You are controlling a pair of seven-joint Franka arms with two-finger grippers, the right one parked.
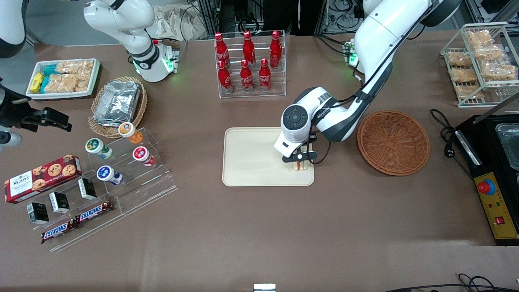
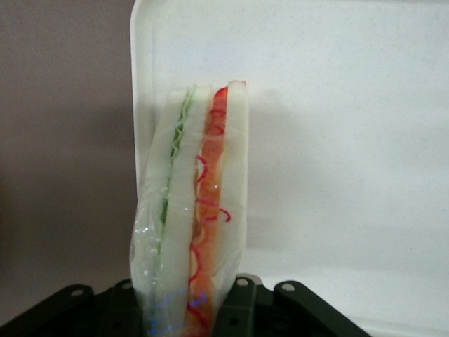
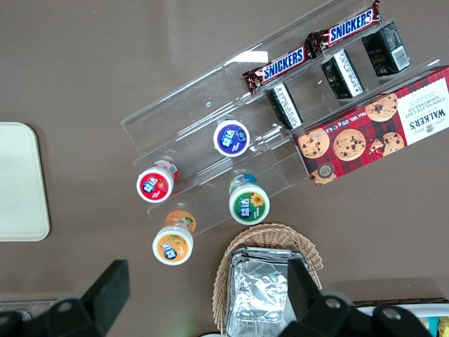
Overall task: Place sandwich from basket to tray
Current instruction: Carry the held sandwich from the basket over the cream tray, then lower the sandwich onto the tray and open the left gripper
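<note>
Cream tray (image 1: 251, 158): lies flat on the brown table (image 1: 259, 235); the reddish wicker basket (image 1: 393, 142) sits empty beside it, toward the working arm's end.
Step in hand: setting the sandwich (image 2: 193, 210) down; judged best done by lowering until its edge bears on the tray, then opening gently so the wedge does not tip.
Gripper (image 1: 300, 159): low over the tray's corner nearest the basket, jaws closed on the wrapped sandwich.
Sandwich and jaws: pinched between them, bread faces against each jaw, tip pointing away over the tray.
</note>
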